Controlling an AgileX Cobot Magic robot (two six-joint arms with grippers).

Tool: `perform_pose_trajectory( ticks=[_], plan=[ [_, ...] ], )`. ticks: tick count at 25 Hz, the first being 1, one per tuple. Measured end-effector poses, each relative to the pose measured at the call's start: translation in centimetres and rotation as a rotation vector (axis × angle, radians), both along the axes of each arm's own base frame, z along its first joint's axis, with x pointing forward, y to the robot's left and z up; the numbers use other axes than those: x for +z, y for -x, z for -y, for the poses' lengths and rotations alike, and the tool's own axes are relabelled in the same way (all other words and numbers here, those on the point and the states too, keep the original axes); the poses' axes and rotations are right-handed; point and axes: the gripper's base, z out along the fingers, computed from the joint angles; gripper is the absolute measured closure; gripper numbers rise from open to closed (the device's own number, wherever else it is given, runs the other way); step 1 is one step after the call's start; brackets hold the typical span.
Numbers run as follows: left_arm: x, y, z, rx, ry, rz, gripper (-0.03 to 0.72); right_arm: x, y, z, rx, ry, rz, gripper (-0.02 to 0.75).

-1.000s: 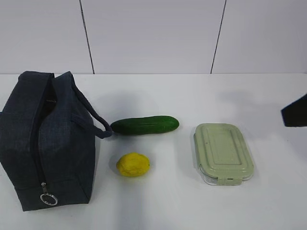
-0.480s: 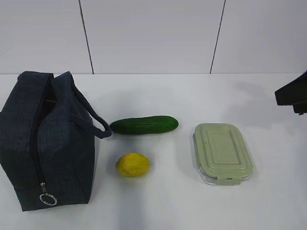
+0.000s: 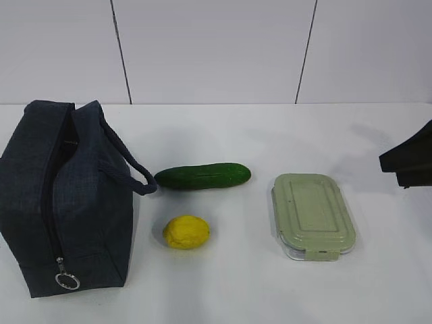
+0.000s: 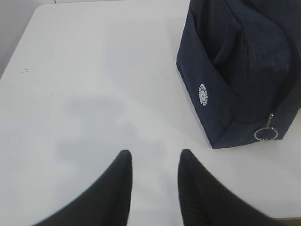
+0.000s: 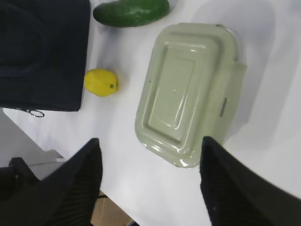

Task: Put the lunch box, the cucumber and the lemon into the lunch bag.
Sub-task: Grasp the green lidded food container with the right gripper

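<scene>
White table [image 3: 223, 283], white panelled wall behind. Four things on it, none held.

Lunch bag [image 3: 64, 196]: dark navy, boxy, at the left of the exterior view. Long zipper runs down its near end to a metal ring pull [image 3: 67, 281] hanging low by the table. One strap handle [image 3: 128, 169] loops out to the right, its tip close to the cucumber's left end. Cannot tell from these views how far the top stands open.

Cucumber [image 3: 202, 176]: dark green, lying flat, long axis left to right, just right of the bag's handle.

Lemon [image 3: 186, 231]: yellow, in front of the cucumber, near the bag's right side, touching neither.

Lunch box [image 3: 313, 215]: clear base, pale green lid clipped on, lying flat well right of the lemon and cucumber, long side running away from the camera.

Right gripper [image 5: 148, 176]: only a dark corner of the arm shows at the right edge in the exterior view, above the table, right of the lunch box. Right wrist view looks down on the lunch box [image 5: 188, 92]; fingers wide apart, holding nothing, the box lying ahead of the gap. Lemon [image 5: 100, 82], cucumber [image 5: 131, 12] and bag [image 5: 44, 54] also in that view.

Left gripper [image 4: 154, 162]: fingers apart, nothing between them, over bare table [image 4: 94, 94]. Bag [image 4: 240, 70] lies ahead and to the right, ring pull [image 4: 265, 134] on its near corner, small round white logo [image 4: 202, 94] on its side.
</scene>
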Motion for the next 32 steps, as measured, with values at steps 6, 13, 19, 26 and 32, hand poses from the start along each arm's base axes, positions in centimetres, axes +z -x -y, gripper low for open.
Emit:
perform_pose_trajectory(
  ticks=[6,13,19,26,32],
  plan=[
    [0.0,0.0,0.0,0.0,0.0,0.0,0.446,-2.4,-0.8,0.3,0.071,0.004,0.006,0.241],
    [0.0,0.0,0.0,0.0,0.0,0.0,0.446,-5.6,-2.0,0.5,0.036,-0.078,-0.072,0.162],
    [0.0,0.0,0.0,0.0,0.0,0.0,0.446,-8.6,-2.9,0.6,-0.007,-0.145,-0.135,0.115],
    [0.0,0.0,0.0,0.0,0.0,0.0,0.446,-11.3,-3.4,0.6,-0.042,-0.204,-0.184,0.112],
    [0.0,0.0,0.0,0.0,0.0,0.0,0.446,-12.5,-3.6,0.6,-0.059,-0.229,-0.205,0.116]
  ],
)
